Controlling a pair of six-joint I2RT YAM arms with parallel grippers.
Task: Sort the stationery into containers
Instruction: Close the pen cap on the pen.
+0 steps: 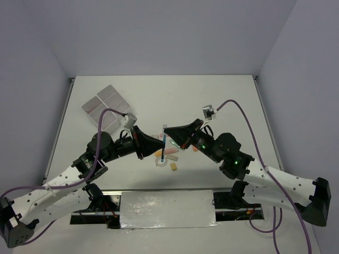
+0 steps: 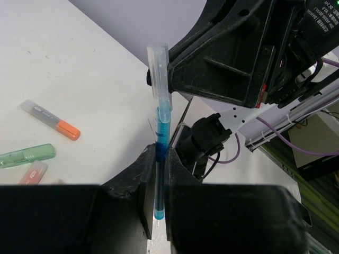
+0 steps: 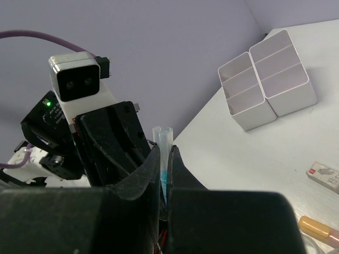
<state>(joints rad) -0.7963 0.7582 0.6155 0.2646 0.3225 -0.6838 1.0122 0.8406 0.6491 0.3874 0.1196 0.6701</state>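
Note:
A thin blue pen (image 1: pixel 164 141) stands upright above the table, held between both grippers. My left gripper (image 1: pixel 158 144) is shut on its blue barrel (image 2: pixel 161 159). My right gripper (image 1: pixel 169 132) is shut on the clear cap (image 3: pixel 164 138) at the pen's top end, which also shows in the left wrist view (image 2: pixel 158 69). The white block of trays (image 1: pixel 107 107) sits at the far left and shows in the right wrist view (image 3: pixel 267 79). Below the pen lie a clear tape ring (image 1: pixel 160 162), a tan eraser (image 1: pixel 174 168) and a pink marker (image 1: pixel 172 157).
An orange-tipped marker (image 2: pixel 53 119), a green marker (image 2: pixel 26 155) and a pink marker (image 2: pixel 33 172) lie on the table right of my left gripper. A white labelled bit (image 3: pixel 324 175) and a tan marker end (image 3: pixel 318 227) lie just left of the pen. Grey walls bound the table.

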